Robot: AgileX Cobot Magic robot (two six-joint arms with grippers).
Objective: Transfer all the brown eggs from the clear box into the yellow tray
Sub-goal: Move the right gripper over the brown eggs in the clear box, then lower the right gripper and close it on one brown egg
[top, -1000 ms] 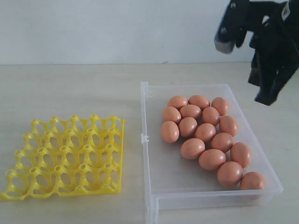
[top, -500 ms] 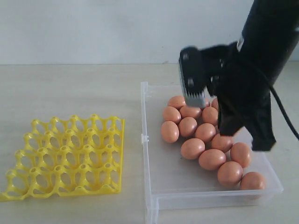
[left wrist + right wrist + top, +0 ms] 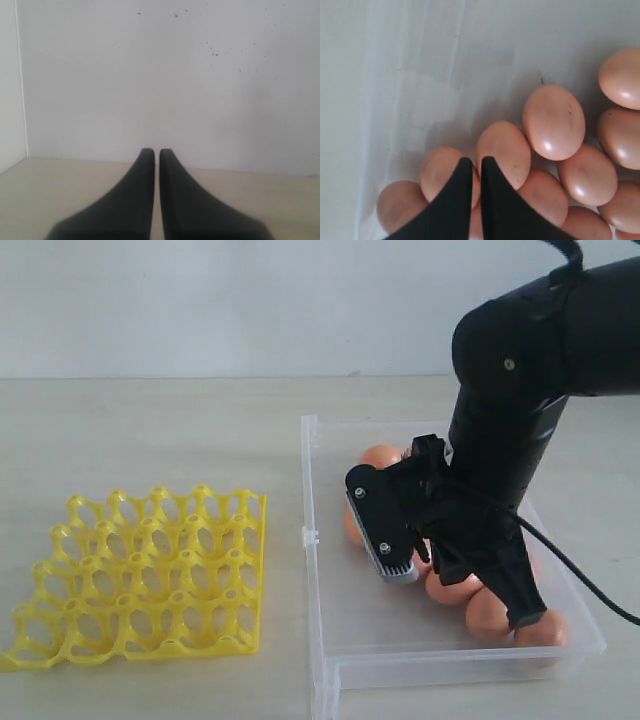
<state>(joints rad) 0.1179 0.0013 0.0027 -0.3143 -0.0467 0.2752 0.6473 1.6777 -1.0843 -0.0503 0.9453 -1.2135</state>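
Right gripper point(image 3: 472, 160) is sitting pinched to a thin slit, holding nothing, and pointing down at the seam between two brown eggs point(image 3: 553, 122) at the edge of the cluster. All the eggs I can see are lying in the clear box point(image 3: 330, 640); the yellow tray point(image 3: 160, 530) is sitting empty on the bench point(image 3: 150, 420), beside the box and apart from it

Left gripper point(image 3: 152, 151) is also nearly closed and empty, facing the wall

For the pick, as I'm reading it:
- you're wanting the gripper spread wide before going any lower; closed tips would be poking shell
- you're aiming at a seam right now, so be centring on one egg, ideally the outer one with free floor beside it
- be closing across the short axis, gently; neighbours are touching and will likely be rolling

Hard to read:
- the arm is covering most of the cluster in the exterior view, so I'm not counting eggs
- tip height above the eggs is probably small, but I can't tell from either view
- the left arm isn't showing in the exterior view
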